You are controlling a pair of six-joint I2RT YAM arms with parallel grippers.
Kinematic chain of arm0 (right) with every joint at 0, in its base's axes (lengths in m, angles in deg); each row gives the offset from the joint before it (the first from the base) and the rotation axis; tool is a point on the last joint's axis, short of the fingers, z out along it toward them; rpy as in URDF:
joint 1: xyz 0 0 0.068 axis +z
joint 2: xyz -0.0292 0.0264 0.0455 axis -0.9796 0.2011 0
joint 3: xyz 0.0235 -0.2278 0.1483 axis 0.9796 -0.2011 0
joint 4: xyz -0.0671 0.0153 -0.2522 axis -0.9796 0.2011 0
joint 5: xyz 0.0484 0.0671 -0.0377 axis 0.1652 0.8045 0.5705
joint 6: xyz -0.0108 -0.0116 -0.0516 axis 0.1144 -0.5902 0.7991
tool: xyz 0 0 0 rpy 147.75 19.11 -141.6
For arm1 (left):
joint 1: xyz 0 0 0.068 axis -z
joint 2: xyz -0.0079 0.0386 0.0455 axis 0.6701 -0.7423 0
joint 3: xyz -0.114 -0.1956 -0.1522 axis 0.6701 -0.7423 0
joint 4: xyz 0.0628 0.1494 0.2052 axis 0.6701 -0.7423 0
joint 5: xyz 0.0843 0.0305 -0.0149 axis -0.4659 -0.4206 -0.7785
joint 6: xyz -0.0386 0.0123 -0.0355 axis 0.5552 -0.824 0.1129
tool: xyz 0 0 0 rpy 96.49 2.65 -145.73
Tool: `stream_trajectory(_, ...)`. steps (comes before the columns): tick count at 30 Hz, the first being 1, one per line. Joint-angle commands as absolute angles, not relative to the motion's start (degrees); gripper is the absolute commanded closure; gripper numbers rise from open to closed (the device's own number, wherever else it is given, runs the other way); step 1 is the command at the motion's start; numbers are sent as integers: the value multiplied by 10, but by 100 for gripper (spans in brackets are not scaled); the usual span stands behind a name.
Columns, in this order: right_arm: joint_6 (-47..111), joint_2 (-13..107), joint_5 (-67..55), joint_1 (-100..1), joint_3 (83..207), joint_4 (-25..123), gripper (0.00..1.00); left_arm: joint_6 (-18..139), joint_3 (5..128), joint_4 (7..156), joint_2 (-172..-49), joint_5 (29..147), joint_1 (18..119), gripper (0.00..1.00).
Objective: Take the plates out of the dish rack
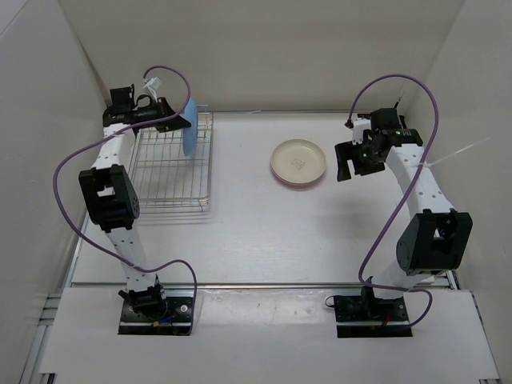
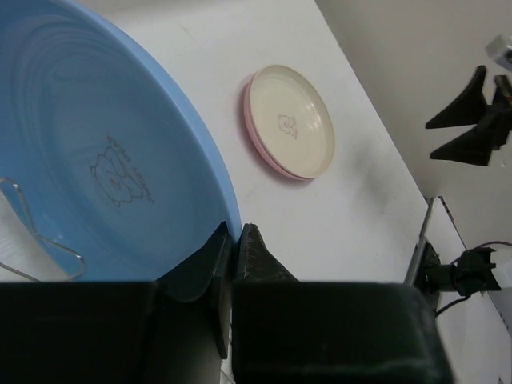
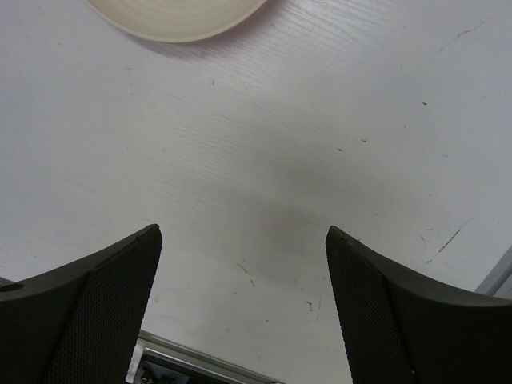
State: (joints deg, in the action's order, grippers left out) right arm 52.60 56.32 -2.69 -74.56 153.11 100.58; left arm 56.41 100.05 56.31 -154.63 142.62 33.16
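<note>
Top external: blue plate (image 1: 190, 128) stands on edge at the far end of the dish rack (image 1: 172, 172), propped upright there, back toward the middle of the table (image 1: 240, 228). Left wrist: left gripper (image 2: 236, 240) pinches its rim, I'd guess to lift it out; cream plate (image 2: 290, 120) lies flat on the pink plate (image 2: 249, 128). Right wrist: right gripper (image 3: 242, 236) gapes wide, holding nothing

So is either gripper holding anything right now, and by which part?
The left gripper pinches the round light blue plate by its rim; the right gripper is open and holds nothing.

White table (image 1: 264, 232), dish rack (image 1: 170, 174), cream-on-pink plate stack (image 1: 298, 162)
</note>
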Motion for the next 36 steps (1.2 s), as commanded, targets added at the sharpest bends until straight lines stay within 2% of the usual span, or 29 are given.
stream_trajectory(1,529,560,-22,-744,1545,998,14,538,1032,528,-1436,1475,324,89)
stream_trajectory(8,529,571,-22,-744,1569,1003,14,458,1103,393,-1343,1489,324,89)
stream_trajectory(10,523,571,-15,-744,1580,1008,14,406,1143,312,-1312,1471,329,89)
stream_trajectory(13,523,571,1,-744,1623,1032,14,276,1183,187,-1274,1356,391,89)
stream_trajectory(15,523,571,17,-744,1670,1044,14,200,1140,168,-1240,1214,456,89)
stream_trajectory(17,523,577,25,-744,1707,1072,14,167,1035,181,-1182,1068,573,89)
stream_trajectory(19,529,577,33,-738,1750,1094,14,125,938,188,-1144,975,694,89)
stream_trajectory(20,529,577,38,-732,1759,1095,14,113,908,194,-1134,876,736,89)
stream_trajectory(21,529,577,38,-725,1765,1101,14,102,881,200,-1127,832,774,89)
stream_trajectory(22,537,570,38,-725,1772,1101,14,76,853,201,-1119,740,846,89)
stream_trajectory(24,547,563,43,-710,1772,1109,14,44,753,213,-1111,638,917,89)
stream_trajectory(25,552,555,43,-710,1772,1109,14,7,680,237,-1101,546,976,89)
stream_trajectory(29,563,543,26,-677,1758,1114,14,-81,597,285,-1084,410,1088,89)
stream_trajectory(36,574,531,12,-621,1737,1109,14,-122,746,289,-1175,379,1198,89)
